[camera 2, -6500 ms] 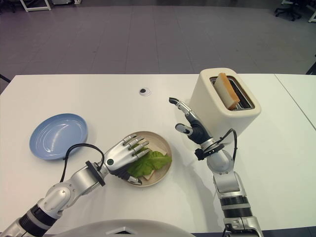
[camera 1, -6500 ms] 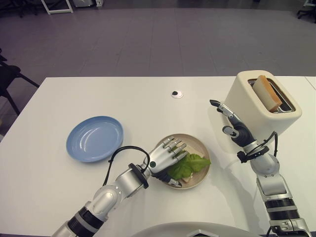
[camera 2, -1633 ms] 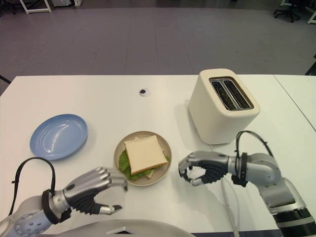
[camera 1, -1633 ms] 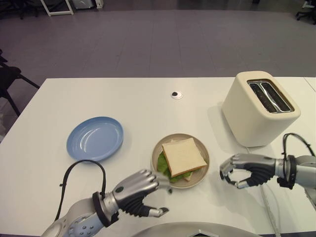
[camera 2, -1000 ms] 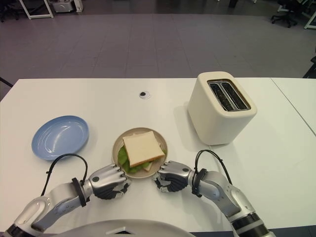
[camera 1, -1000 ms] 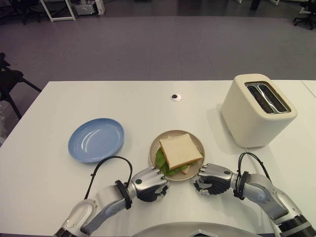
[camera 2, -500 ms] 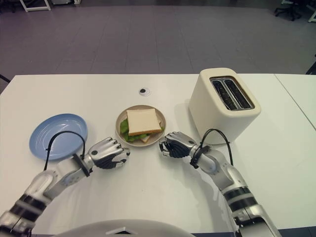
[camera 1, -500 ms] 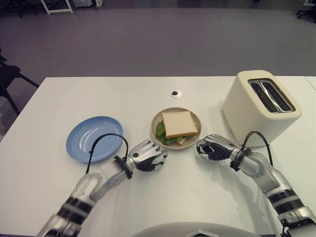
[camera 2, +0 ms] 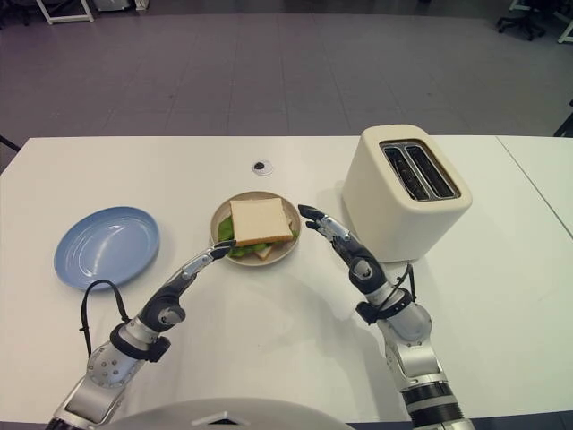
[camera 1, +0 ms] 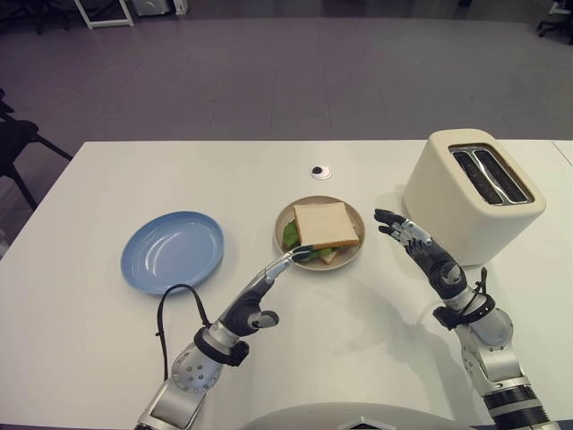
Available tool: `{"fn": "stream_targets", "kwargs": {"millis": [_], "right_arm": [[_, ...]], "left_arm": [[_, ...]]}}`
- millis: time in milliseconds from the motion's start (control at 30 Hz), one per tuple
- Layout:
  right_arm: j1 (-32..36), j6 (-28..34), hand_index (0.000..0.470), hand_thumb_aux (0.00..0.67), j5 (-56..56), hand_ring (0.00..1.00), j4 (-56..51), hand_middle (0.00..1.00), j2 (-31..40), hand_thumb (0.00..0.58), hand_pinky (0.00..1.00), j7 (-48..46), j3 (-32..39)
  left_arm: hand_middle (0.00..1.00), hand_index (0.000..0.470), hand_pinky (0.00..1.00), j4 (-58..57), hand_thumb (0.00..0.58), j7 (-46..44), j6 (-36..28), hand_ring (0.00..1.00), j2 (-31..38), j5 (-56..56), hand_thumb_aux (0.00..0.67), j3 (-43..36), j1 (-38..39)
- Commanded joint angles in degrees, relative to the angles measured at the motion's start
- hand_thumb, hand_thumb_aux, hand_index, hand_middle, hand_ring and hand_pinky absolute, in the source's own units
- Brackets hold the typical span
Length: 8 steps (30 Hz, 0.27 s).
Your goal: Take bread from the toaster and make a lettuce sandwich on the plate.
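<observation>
A tan plate (camera 1: 352,253) holds a sandwich: a square white bread slice (camera 1: 325,224) on top, green lettuce (camera 1: 290,235) sticking out at the left, another slice under it. My left hand (camera 1: 260,288) is open with fingers stretched flat, its fingertips close to the plate's front-left rim. Right of the plate, my right hand (camera 1: 421,251) is open too, fingers spread, holding nothing. The cream toaster (camera 1: 470,197) stands at the right with both slots showing no bread.
A blue plate (camera 1: 172,251) lies at the left of the white table. A small round black-and-white fitting (camera 1: 320,171) sits in the tabletop behind the sandwich plate. A black cable loops beside my left forearm.
Both hands have uncurled from fists into flat open hands beside the plate. The plate with the sandwich has stayed where it was.
</observation>
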<state>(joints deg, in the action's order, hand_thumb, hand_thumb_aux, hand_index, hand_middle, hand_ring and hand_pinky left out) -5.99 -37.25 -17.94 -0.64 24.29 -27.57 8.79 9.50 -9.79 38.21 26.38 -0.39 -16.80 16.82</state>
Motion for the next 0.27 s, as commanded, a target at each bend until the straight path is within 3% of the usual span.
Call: {"fn": "stream_targets", "kwargs": {"millis": [33,267], "right_arm": [[-0.4,-0.5,0.0,0.0,-1.2,0.0,-1.2,0.0,-2.0,0.0,0.0,-1.4,-1.9],[1.8,0.9,0.0,0.0,-5.6,0.0,-1.5,0.0,-5.7,0.0,0.0,-5.7,-2.6]], "left_arm": [[0.0,0.0,0.0,-3.5,0.0,-3.1,1.3,0.0,-1.2,-2.0,0.0,1.3,-2.6],[0.0,0.0,0.0,-8.5,0.0,-6.8,4.9,0.0,-2.4,-4.5,0.0,4.1,-3.7]]}}
